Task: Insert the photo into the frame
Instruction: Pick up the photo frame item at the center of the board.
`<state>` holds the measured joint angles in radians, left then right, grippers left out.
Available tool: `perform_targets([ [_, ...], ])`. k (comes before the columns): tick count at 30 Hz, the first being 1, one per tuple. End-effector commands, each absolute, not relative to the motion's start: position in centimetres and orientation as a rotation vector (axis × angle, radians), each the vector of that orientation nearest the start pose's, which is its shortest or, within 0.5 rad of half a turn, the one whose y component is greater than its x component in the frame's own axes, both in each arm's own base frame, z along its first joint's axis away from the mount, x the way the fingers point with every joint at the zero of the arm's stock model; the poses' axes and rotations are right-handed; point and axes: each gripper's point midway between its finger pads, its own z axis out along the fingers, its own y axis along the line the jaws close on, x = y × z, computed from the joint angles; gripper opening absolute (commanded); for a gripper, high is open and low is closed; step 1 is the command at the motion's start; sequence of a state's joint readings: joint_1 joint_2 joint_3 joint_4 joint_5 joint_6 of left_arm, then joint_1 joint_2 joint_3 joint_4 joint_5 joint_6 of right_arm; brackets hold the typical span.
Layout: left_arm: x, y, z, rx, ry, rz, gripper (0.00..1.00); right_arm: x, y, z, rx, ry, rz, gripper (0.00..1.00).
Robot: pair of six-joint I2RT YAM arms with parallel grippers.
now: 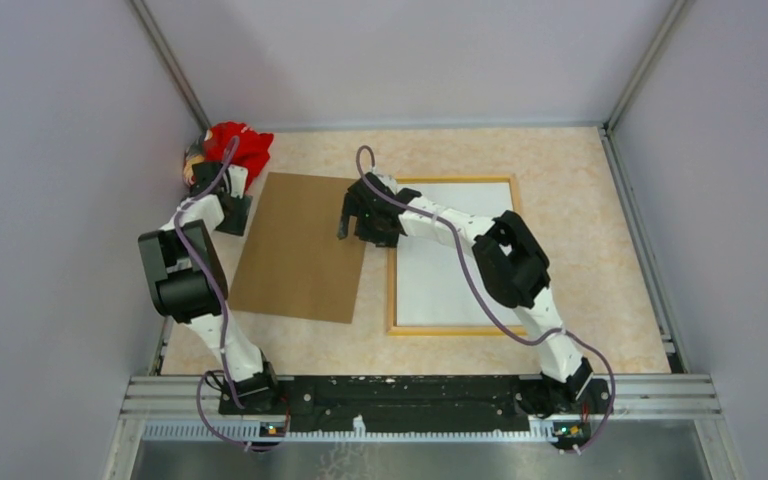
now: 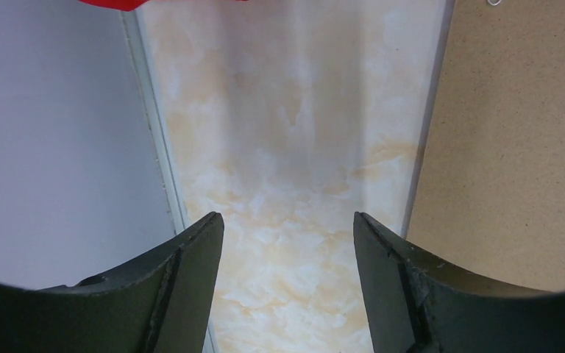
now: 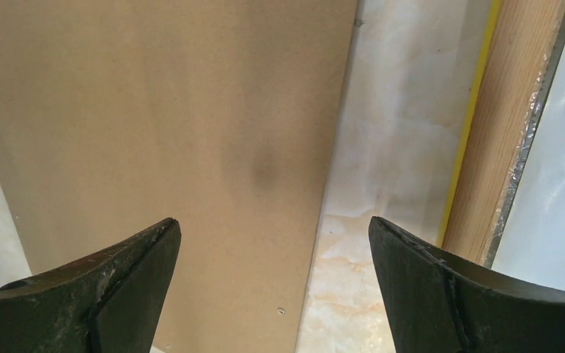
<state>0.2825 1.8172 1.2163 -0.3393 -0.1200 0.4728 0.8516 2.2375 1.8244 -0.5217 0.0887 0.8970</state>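
Observation:
The frame (image 1: pixel 392 290) lies back up at centre right, its wood-coloured rim showing. A plain white sheet (image 1: pixel 450 270) fills its opening; it looks like the photo's white back, and no printed side shows. My right gripper (image 1: pixel 355 232) is open and empty, over the gap between the brown backing board (image 1: pixel 300 245) and the frame's left rim. The right wrist view shows the gripper (image 3: pixel 273 220), the board (image 3: pixel 169 110), the wood rim (image 3: pixel 507 125) and the white sheet (image 3: pixel 559 184). My left gripper (image 1: pixel 230 212) is open and empty at the board's left edge.
The left wrist view shows the left gripper (image 2: pixel 287 217) above bare marble tabletop, between the left wall and the board's edge (image 2: pixel 515 132). A red cloth item (image 1: pixel 240 145) lies in the far left corner. Walls enclose the table on three sides.

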Motion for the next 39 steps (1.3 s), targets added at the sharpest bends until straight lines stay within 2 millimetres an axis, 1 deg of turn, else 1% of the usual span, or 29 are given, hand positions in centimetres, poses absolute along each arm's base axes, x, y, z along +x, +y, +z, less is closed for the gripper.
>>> perform_targets([
  [1, 41.5, 15.8, 5.1, 0.185, 2.534, 0.412, 0.72, 36.8, 44.2, 6.8, 0.159, 2.557, 0.618, 0.99],
  [8, 40.5, 13.3, 1.9, 0.220, 2.611, 0.223, 0.73, 37.0, 44.1, 4.3, 0.182, 2.592, 0.572, 0.99],
  [13, 39.8, 12.4, -0.2, 0.220, 2.659, 0.151, 0.72, 36.6, 44.4, 3.2, 0.220, 2.624, 0.585, 0.99],
  [15, 39.6, 11.9, -0.8, 0.222, 2.671, 0.108, 0.72, 36.4, 45.2, 3.5, 0.248, 2.630, 0.659, 0.99],
  [18, 39.2, 10.7, -1.5, 0.232, 2.691, 0.024, 0.72, 36.3, 46.5, 4.7, 0.260, 2.616, 0.764, 0.99],
  [21, 38.6, 9.8, -2.0, 0.241, 2.705, -0.037, 0.71, 36.4, 47.8, 6.4, 0.253, 2.588, 0.870, 0.99],
  [24, 37.9, 9.2, -2.8, 0.259, 2.722, -0.057, 0.70, 36.4, 48.7, 8.4, 0.274, 2.567, 0.990, 0.99],
  [28, 37.3, 8.9, -3.5, 0.284, 2.737, -0.070, 0.69, 36.3, 49.8, 11.8, 0.281, 2.503, 1.171, 0.99],
  [31, 37.1, 8.7, -3.5, 0.303, 2.737, -0.077, 0.69, 36.2, 50.5, 15.4, 0.251, 2.411, 1.316, 0.96],
  [33, 37.1, 8.8, -3.4, 0.318, 2.740, -0.066, 0.67, 35.9, 50.8, 18.2, 0.225, 2.331, 1.428, 0.95],
  [34, 37.1, 8.7, -3.5, 0.326, 2.745, -0.067, 0.66, 35.9, 51.1, 20.3, 0.198, 2.261, 1.492, 0.94],
  [36, 37.0, 8.6, -3.5, 0.336, 2.749, -0.076, 0.64, 35.6, 50.8, 22.8, 0.168, 2.191, 1.538, 0.94],
  [37, 37.1, 8.6, -3.5, 0.338, 2.748, -0.078, 0.64, 35.3, 50.7, 24.4, 0.143, 2.144, 1.571, 0.94],
  [39, 37.0, 8.4, -3.5, 0.343, 2.750, -0.097, 0.64, 34.7, 50.6, 26.8, 0.095, 2.067, 1.638, 0.93],
])
